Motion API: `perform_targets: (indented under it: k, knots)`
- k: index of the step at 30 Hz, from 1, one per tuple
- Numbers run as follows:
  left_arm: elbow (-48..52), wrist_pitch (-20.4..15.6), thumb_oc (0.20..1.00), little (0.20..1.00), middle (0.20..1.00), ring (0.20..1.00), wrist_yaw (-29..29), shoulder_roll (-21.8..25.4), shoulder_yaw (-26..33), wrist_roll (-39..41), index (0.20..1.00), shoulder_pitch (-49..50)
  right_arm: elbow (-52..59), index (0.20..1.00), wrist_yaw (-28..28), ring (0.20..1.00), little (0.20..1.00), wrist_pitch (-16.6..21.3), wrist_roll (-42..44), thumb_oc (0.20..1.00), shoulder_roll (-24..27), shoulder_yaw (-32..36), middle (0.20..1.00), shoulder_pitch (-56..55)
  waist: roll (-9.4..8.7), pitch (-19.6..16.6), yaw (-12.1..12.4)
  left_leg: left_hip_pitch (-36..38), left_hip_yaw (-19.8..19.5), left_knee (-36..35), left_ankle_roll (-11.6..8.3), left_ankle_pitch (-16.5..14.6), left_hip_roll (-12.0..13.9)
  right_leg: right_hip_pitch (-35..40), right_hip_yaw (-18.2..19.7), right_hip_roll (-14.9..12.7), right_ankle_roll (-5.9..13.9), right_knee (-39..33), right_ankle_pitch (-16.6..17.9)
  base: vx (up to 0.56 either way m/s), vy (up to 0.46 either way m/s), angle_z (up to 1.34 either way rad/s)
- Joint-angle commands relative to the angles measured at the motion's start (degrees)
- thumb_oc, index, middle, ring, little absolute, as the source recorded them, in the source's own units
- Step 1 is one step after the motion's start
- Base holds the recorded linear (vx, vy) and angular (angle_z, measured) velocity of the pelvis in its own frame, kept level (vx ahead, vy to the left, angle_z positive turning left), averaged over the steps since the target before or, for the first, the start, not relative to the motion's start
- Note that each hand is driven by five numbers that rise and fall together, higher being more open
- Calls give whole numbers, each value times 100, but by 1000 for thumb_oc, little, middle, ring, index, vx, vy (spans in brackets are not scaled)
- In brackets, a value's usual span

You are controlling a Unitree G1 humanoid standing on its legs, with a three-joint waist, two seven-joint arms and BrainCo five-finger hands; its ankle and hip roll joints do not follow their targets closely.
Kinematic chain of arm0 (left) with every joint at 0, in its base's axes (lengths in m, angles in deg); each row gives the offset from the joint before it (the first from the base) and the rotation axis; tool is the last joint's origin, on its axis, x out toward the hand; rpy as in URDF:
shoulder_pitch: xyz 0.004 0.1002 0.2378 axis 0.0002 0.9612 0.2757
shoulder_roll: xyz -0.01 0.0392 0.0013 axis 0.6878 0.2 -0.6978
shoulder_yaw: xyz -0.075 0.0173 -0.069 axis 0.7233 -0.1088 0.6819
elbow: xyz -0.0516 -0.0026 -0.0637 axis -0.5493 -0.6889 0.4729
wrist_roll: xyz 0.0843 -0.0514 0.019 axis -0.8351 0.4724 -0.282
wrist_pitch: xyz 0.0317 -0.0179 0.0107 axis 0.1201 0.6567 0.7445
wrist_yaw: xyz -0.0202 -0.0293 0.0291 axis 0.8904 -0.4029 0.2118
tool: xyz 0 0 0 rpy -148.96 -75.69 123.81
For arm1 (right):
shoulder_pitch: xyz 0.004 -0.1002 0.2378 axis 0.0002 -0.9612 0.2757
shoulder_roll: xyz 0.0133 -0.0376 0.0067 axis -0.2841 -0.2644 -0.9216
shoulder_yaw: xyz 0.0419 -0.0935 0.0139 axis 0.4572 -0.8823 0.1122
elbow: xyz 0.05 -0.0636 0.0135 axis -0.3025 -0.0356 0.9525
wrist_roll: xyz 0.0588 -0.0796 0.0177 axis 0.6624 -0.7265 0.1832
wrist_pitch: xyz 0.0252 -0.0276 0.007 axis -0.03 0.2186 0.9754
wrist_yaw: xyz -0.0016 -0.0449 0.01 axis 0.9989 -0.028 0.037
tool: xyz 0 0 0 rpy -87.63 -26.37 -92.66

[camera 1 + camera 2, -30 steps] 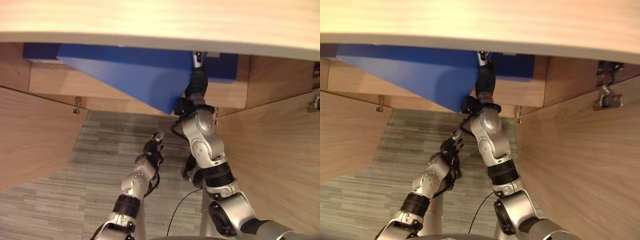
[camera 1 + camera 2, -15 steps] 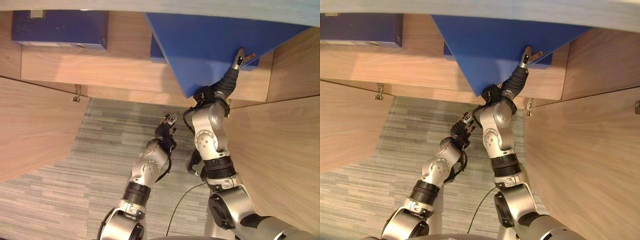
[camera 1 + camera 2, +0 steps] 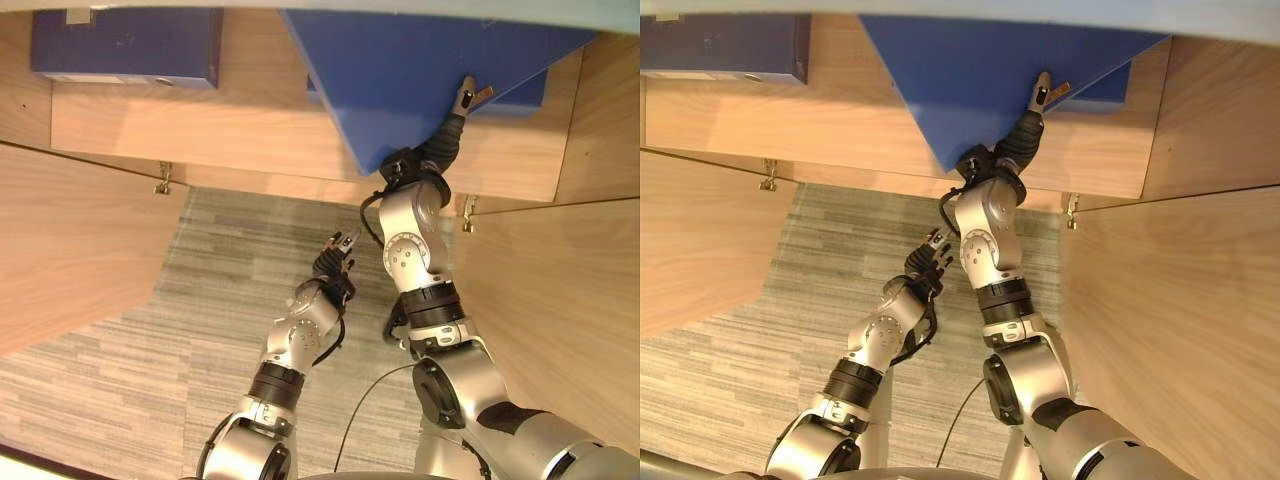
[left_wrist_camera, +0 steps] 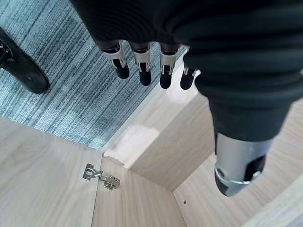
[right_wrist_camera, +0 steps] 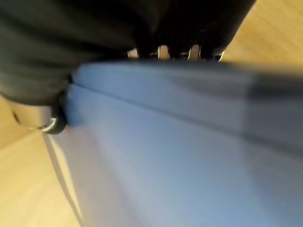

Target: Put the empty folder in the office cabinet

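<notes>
The blue folder (image 3: 420, 70) is held up, tilted, at the right part of the open cabinet, its lower corner pointing down over the front edge of the shelf (image 3: 200, 130). My right hand (image 3: 452, 125) reaches up to it and is shut on it: in the right wrist view the fingers (image 5: 161, 52) lie on one side of the folder (image 5: 189, 156) and the thumb (image 5: 54, 125) on the other. My left hand (image 3: 335, 262) hangs low over the carpet in front of the cabinet, open and holding nothing, its fingers (image 4: 144, 66) relaxed.
A dark blue binder (image 3: 125, 45) stands at the shelf's left, and another (image 3: 525, 92) shows behind the folder at the right. Both cabinet doors stand open, the left door (image 3: 70, 250) and the right door (image 3: 560, 300), with striped grey carpet (image 3: 230, 290) between them.
The camera has shifted, and the tabletop edge now fills less of the top of the view. My right hand has swung the folder down and to the right. The left hand stays low.
</notes>
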Motion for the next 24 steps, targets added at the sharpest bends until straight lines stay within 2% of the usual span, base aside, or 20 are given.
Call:
perform_targets:
  k: [1,8,12,14,17,22,23,24]
  knots:
    - [-63,-115,1000,1000,1000,1000,73,-789,-390,17,1000,156,-284,200,364,200,200,259,231,200,-2757,1276,200,3004,71,626,-15,34,-173,307,-129,-72,59,83,-40,-195,562,317,-111,0,0,0]
    - [-33,-84,1000,1000,1000,1000,127,-695,-590,31,1000,325,-288,200,724,200,200,332,654,200,-2757,1735,200,3713,67,675,151,69,-192,307,-139,-71,35,117,-72,-240,554,376,-161,-2,-8,2]
    - [-138,-135,1000,1000,1000,1000,125,-663,-666,38,1000,351,-182,200,625,200,200,631,636,200,-2757,1963,200,4083,76,693,218,86,-185,270,-127,-49,25,137,-90,-239,558,344,-147,-5,-3,3]
    - [-213,-184,1000,1000,1000,1000,166,-649,-641,23,1000,278,206,200,631,200,200,801,305,200,-2757,1747,200,3988,67,715,198,98,-181,258,-122,-31,17,133,-70,-235,563,348,-152,-6,18,0]
    - [-252,-209,1000,1000,1000,1000,170,-643,-647,5,1000,252,481,200,608,200,200,853,144,200,-2757,1550,200,3873,75,717,190,94,-176,244,-125,-18,14,125,-64,-232,568,338,-145,0,0,0]
    - [-394,-279,1000,1000,1000,1000,238,-648,-545,-9,1000,179,1044,200,170,200,200,941,-423,200,-2757,1188,200,3711,106,720,146,90,-172,218,-112,22,17,127,-51,-216,568,312,-124,0,0,0]
    - [-392,-303,1000,1000,1000,1000,267,-574,-415,-18,1000,158,1222,200,-81,200,200,954,-1028,200,-2757,963,200,3652,79,702,12,81,-174,221,-104,42,18,121,-46,-211,559,312,-106,0,0,0]
    - [-396,-303,1000,1000,1000,1000,269,-588,-411,-18,1000,148,1258,200,-118,200,200,940,-1052,200,-2757,911,200,3613,90,706,12,81,-172,219,-104,45,12,117,-43,-216,560,316,-107,0,0,0]
